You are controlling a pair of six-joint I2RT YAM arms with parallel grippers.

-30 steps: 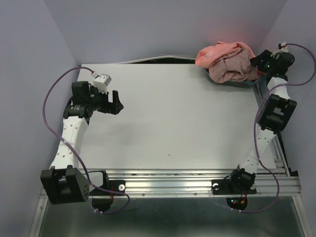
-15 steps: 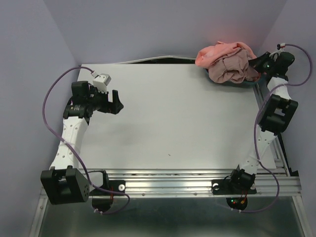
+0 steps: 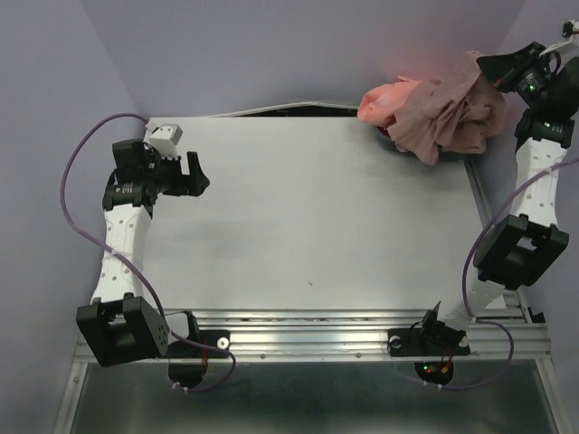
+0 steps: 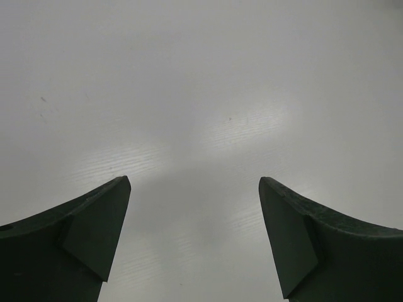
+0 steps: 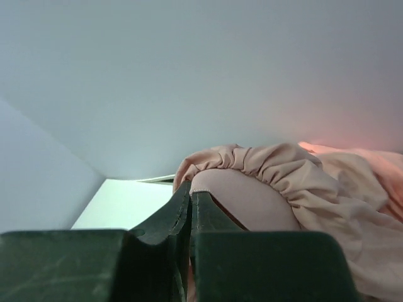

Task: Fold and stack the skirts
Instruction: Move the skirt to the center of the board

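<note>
Lavender walls (image 3: 271, 45) close in a white table (image 3: 317, 208) whose middle lies bare. At its far right corner the right gripper (image 3: 491, 70) is held high above the surface, jaws clenched on the mauve-pink skirt (image 3: 452, 117). The wrist view shows the pinch sits on the gathered elastic waistband, right at the fingertips. The rest of that skirt hangs bunched below the gripper. Just past it, on the side away from the gripper, the coral skirt (image 3: 380, 101) lies crumpled; whether the two fabrics have fully parted I cannot tell. The left gripper (image 3: 195, 172) hovers over bare table, well apart from both skirts, jaws spread wide with nothing between them.

This looks like the very first step: drawing one skirt out of the heap so it can be folded. The next move probably calls for carrying it to the open middle of the table. The idle left gripper need not take part in that; the right one can set the skirt down there alone.
</note>
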